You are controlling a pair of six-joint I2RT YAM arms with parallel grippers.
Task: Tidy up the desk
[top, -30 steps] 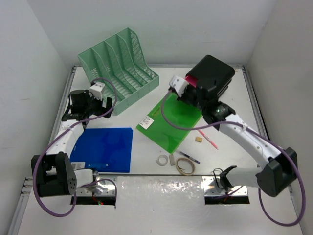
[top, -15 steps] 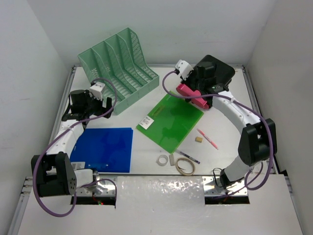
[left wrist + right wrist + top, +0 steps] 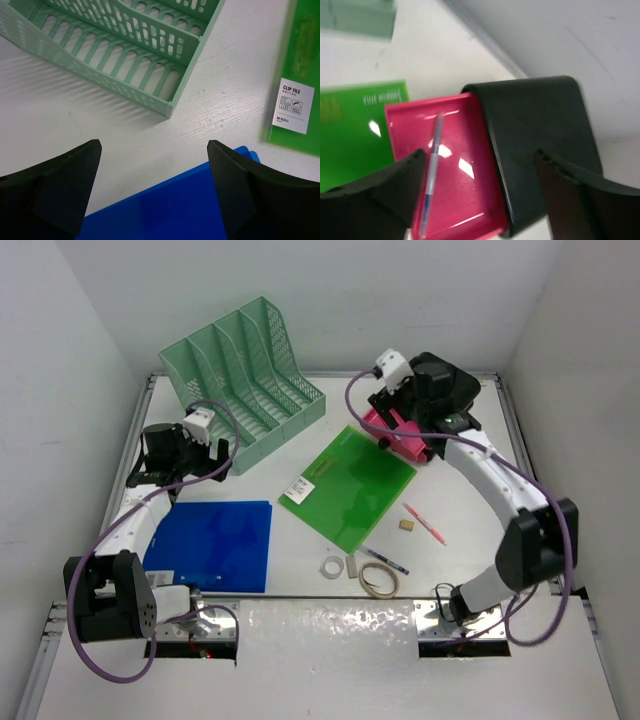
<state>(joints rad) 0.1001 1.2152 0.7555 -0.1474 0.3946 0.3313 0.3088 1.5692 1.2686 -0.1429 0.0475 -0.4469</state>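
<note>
The desk (image 3: 465, 502) is a white tabletop with metal rails. My right gripper (image 3: 395, 412) (image 3: 480, 172) hangs open over a pink tray (image 3: 405, 438) (image 3: 455, 200) that stands against a black box (image 3: 442, 388) (image 3: 535, 140). A blue-and-clear pen (image 3: 431, 172) lies loose in the tray, by the left finger. My left gripper (image 3: 213, 458) (image 3: 154, 150) is open and empty above bare desk, between the mint-green file rack (image 3: 245, 375) (image 3: 125, 45) and a blue folder (image 3: 212, 543) (image 3: 175, 210).
A green clip file (image 3: 348, 485) (image 3: 295, 100) lies mid-desk. Near the front lie a pink pen (image 3: 425, 523), a dark pen (image 3: 385, 560), a small tan block (image 3: 407, 525), a tape ring (image 3: 331, 567), a white eraser (image 3: 352, 566) and a tan ring (image 3: 378, 582).
The right arm swung back from over the green file to the pink tray, and its gripper went from shut to open; a pen now lies in the tray. The left arm stayed still.
</note>
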